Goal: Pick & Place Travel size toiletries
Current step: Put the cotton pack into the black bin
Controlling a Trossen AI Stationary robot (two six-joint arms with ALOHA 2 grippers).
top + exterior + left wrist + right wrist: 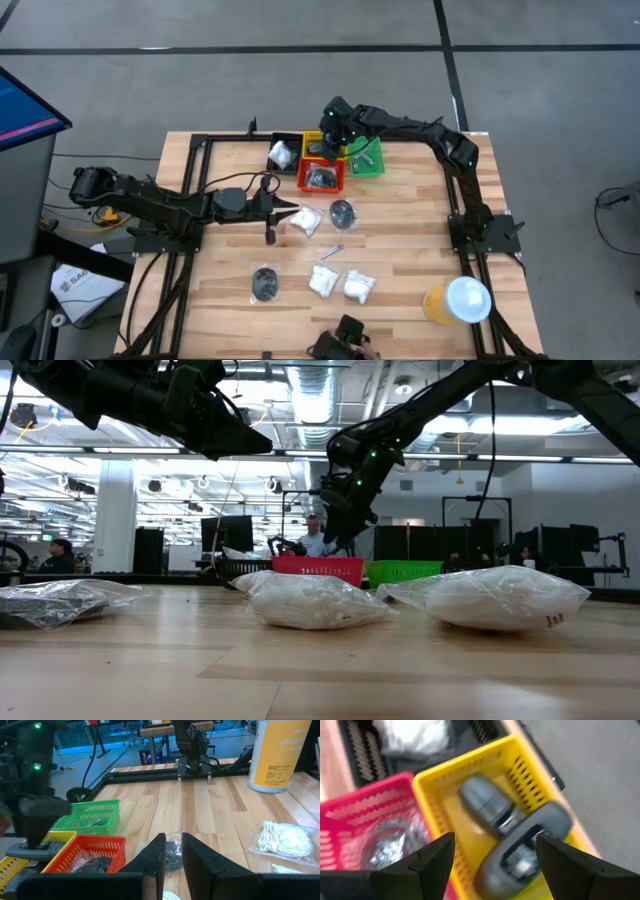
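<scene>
Toiletries lie on the wooden table: a white packet (305,220), a dark disc (342,212), a silvery tube (332,250), another disc (265,283) and two white packets (324,280) (358,287). My left gripper (288,212) hovers over the table's middle beside the first packet, its fingers (159,857) a narrow gap apart with nothing between them. My right gripper (495,865) hangs wide open over the yellow bin (445,805), where a grey oblong piece (510,840) lies. It touches nothing.
Black (283,153), yellow (320,148), red (321,178) and green (366,158) bins stand together at the far middle. The black one holds a white packet, the red one dark items. An orange cup with a white lid (458,301) stands at the near right.
</scene>
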